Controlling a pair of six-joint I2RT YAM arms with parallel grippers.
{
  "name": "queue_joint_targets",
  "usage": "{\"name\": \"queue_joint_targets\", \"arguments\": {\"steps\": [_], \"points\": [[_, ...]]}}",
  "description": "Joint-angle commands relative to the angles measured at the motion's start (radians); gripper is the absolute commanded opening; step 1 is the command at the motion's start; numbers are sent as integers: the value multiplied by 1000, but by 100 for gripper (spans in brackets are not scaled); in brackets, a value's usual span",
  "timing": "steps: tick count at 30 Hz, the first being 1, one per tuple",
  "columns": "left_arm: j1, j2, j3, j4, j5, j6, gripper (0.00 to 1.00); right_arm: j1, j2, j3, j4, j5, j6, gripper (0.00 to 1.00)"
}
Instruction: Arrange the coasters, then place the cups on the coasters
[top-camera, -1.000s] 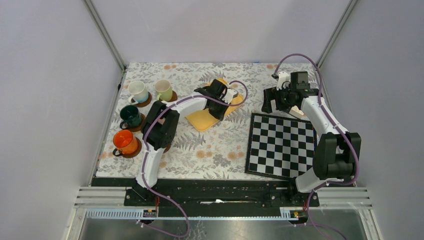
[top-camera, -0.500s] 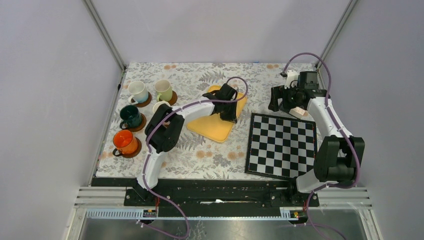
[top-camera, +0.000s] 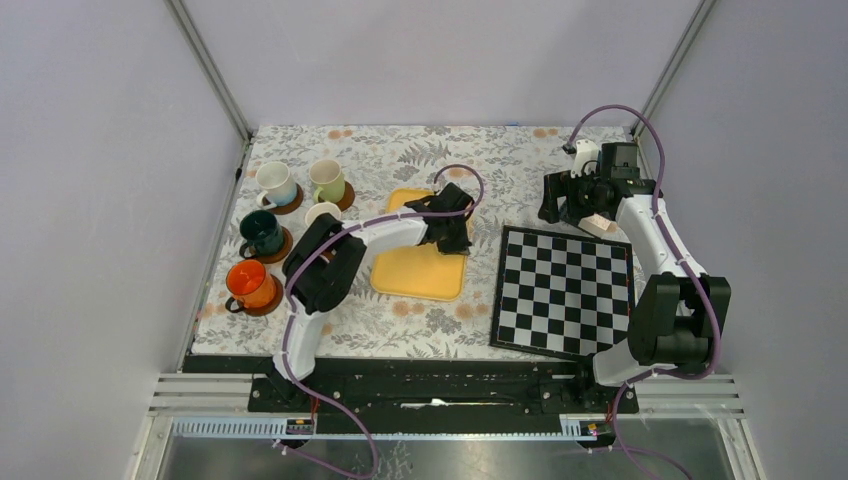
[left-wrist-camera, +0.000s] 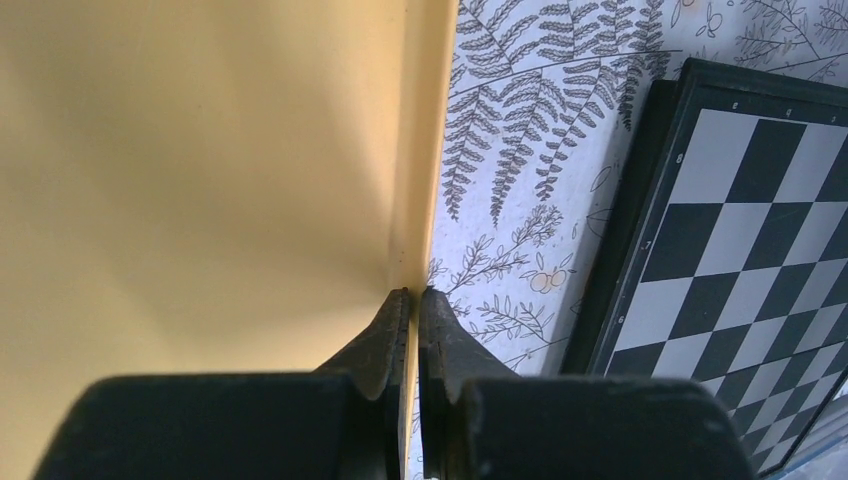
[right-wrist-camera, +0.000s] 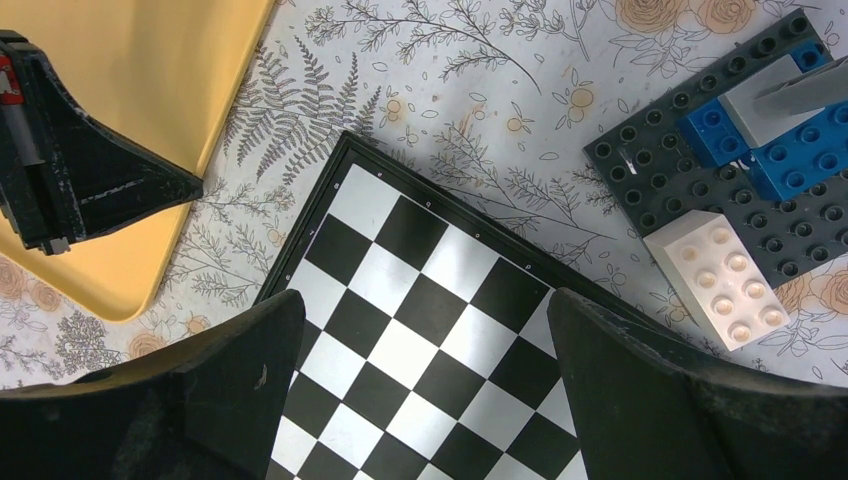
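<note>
Coasters (top-camera: 271, 304), round brown wood, mostly hidden under ceramic cups (top-camera: 250, 285); left gripper (left-wrist-camera: 412, 292) pinches yellow rectangular tray (left-wrist-camera: 200, 180); right gripper (right-wrist-camera: 422, 302) spread.

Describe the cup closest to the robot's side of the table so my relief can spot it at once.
On the floral table, look along the left edge. The orange cup stands nearest the front there, on a brown coaster beside the dark green cup. No other cup is orange.

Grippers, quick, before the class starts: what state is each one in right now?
Left gripper: closed, pinching the rim of the yellow tray.
Right gripper: open, holding nothing, over the chequered board.
</note>
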Motion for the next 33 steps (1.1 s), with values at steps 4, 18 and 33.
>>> {"name": "queue_joint_targets", "arguments": {"steps": [4,18,33], "points": [[6,-129,-120,-5,-94,-82,1,0,-37,-5,-11,-14,-23,98],[51,-125,-91,51,-104,33,65,0,-64,-29,-16,-14,-27,98],[103,-311,258,-166,-83,569,99,1,-73,91,-60,-108,-1,98]]}}
